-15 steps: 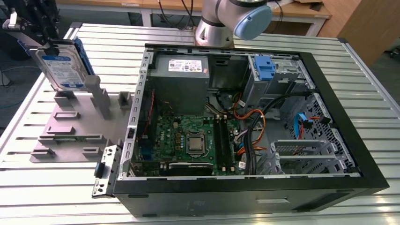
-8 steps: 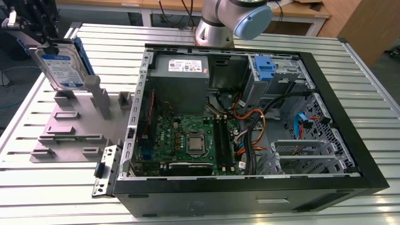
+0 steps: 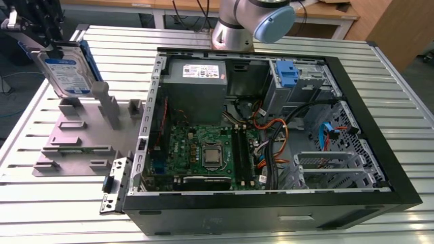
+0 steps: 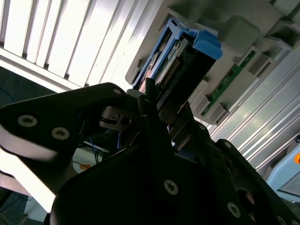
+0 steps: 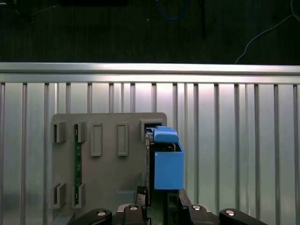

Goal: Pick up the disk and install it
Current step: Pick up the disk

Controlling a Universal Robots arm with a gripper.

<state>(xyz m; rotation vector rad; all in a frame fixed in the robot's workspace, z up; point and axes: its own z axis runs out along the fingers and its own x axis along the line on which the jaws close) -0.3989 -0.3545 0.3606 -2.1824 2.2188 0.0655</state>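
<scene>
In the exterior view the disk (image 3: 66,71), silver with a white-and-blue label and a blue bracket around it, stands upright at the far left, over the grey stand (image 3: 81,137). My gripper (image 3: 49,47) comes down from above and is shut on the disk's top end. In the second wrist view the black fingers (image 4: 149,101) clamp the disk (image 4: 183,51) edge-on. The first wrist view has the blue-framed disk (image 5: 166,164) reaching out from the gripper (image 5: 159,206) over the stand (image 5: 108,173). Whether the disk's lower end touches the stand I cannot tell.
An open black computer case (image 3: 379,152) takes up the middle and the exterior view's right, with the motherboard (image 3: 203,152), cables, a grey metal box (image 3: 196,71) and a drive bay with a blue bracket (image 3: 288,73). The arm's base (image 3: 234,25) stands behind it. The slatted table (image 3: 40,203) lies around.
</scene>
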